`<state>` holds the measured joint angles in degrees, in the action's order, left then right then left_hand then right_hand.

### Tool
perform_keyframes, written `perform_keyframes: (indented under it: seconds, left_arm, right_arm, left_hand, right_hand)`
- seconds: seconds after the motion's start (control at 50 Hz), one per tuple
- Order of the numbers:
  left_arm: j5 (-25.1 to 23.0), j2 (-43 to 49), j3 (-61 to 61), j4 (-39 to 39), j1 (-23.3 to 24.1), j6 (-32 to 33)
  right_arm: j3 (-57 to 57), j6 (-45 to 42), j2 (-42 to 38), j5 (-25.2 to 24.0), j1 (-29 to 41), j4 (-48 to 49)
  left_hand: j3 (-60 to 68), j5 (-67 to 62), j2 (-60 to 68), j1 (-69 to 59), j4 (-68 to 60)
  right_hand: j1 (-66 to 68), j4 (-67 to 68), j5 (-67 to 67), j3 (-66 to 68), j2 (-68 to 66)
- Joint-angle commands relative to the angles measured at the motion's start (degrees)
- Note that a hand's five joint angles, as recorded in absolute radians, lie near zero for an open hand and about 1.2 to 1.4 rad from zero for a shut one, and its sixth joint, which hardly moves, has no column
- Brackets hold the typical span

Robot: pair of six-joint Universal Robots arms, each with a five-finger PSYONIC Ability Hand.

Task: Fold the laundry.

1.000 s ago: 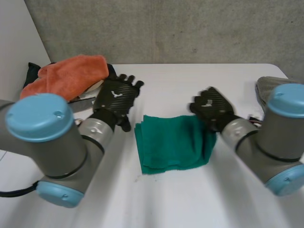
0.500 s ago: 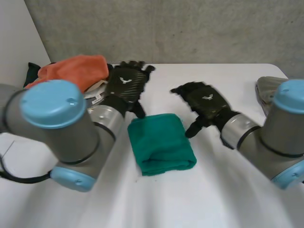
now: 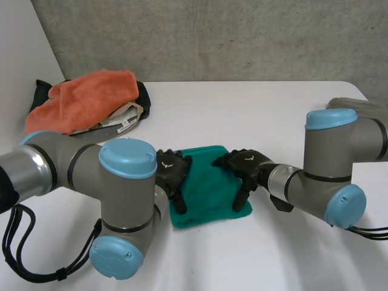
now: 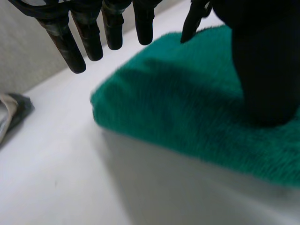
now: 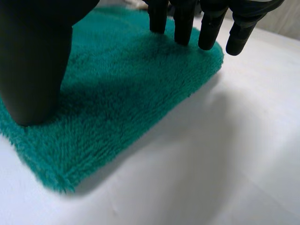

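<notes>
The left hand [image 4: 262,61] has its thumb planted on the folded green towel [image 4: 187,112], near one edge. Its fingers [image 4: 89,37] hang straight, tips just above the towel's far edge and the white table [image 4: 70,178]. A dark cloth [image 4: 18,105] lies well off.

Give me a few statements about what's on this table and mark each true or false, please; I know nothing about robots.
1. The green towel lies folded on the white table. True.
2. The left hand and right hand both rest on that towel. True.
3. The orange cloth lies on the green towel. False: it sits apart, on a pile at the far corner.
4. The right hand grips and lifts the towel. False: its fingers are straight; the towel lies flat.
</notes>
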<state>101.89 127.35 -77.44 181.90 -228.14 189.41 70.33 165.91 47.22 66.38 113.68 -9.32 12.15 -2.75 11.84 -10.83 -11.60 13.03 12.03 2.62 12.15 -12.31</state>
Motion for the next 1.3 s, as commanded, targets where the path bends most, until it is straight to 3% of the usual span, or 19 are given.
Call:
perform_keyframes:
  seconds: [0.02, 0.16, 0.26, 0.34, 0.36, 0.42, 0.52, 0.82, 1.08, 1.3]
  left_arm:
    - [-2.2, 2.0, 0.4, -2.3, -1.7, 1.6]
    - [-8.4, -1.6, 2.0, -2.2, -3.1, 2.4]
    - [-14.2, -9.6, 4.3, -1.7, -4.9, 2.2]
    - [-22.3, -12.2, 6.8, -2.0, -7.0, 2.0]
    - [-26.6, -12.6, 7.7, -2.2, -7.5, 1.8]
    - [-33.6, -12.7, 9.1, -2.9, -7.6, 1.8]
    - [-39.8, -12.6, 9.6, -5.8, -7.8, 1.6]
    - [-39.8, -11.8, 9.0, -6.2, -7.3, 1.6]
    - [-39.8, -12.1, 9.0, -6.0, -7.6, 1.6]
    - [-39.8, -12.3, 9.0, -6.0, -7.8, 1.6]
  right_arm:
    - [-0.5, -9.4, 0.6, 7.3, 0.8, -0.4]
    - [3.8, -12.5, 6.1, 8.9, 2.2, 4.2]
    - [12.4, -12.5, 11.9, 9.0, 3.6, 14.0]
    - [22.5, -12.7, 17.3, 8.5, 6.8, 23.4]
    - [24.1, -12.7, 17.4, 8.3, 7.1, 24.3]
    - [29.1, -12.8, 17.3, 8.2, 8.0, 27.9]
    - [31.9, -13.0, 14.7, 8.0, 9.2, 32.7]
    - [27.6, -16.7, 7.9, 8.1, 8.8, 37.5]
    - [22.6, -16.3, 4.8, 6.9, 8.7, 37.7]
    - [17.7, -16.0, 3.4, 6.5, 8.7, 37.2]
  left_hand:
    - [-0.8, 1.4, -0.5, -0.6, 0.2]
    - [-0.9, 1.5, -0.6, -0.4, 0.4]
    - [-0.6, 1.2, -0.3, -0.7, 0.0]
    - [0.3, 0.3, 0.6, -1.6, -0.8]
    - [0.4, 0.2, 0.7, -1.7, -1.0]
    - [0.9, -0.3, 1.2, -2.2, -1.5]
    - [0.9, -0.3, 1.2, -2.2, -1.5]
    - [0.6, 0.0, 0.9, -1.9, -1.1]
    - [0.8, -0.2, 1.1, -2.1, -1.3]
    - [0.9, -0.3, 1.2, -2.2, -1.5]
  right_hand:
    - [-3.0, -2.0, -2.6, -2.2, 2.3]
    - [-3.0, -2.0, -2.6, -2.2, 2.3]
    - [-3.0, -2.0, -2.6, -2.2, 2.3]
    - [-3.0, -2.0, -2.6, -2.2, 2.3]
    - [-3.0, -2.0, -2.6, -2.2, 2.3]
    - [-3.0, -2.0, -2.6, -2.2, 2.3]
    - [-3.0, -2.0, -2.6, -2.2, 2.3]
    - [-2.8, -1.8, -2.4, -1.9, 2.1]
    - [21.9, 22.9, 22.3, 22.8, -22.7]
    - [16.7, 17.7, 17.1, 17.6, -17.5]
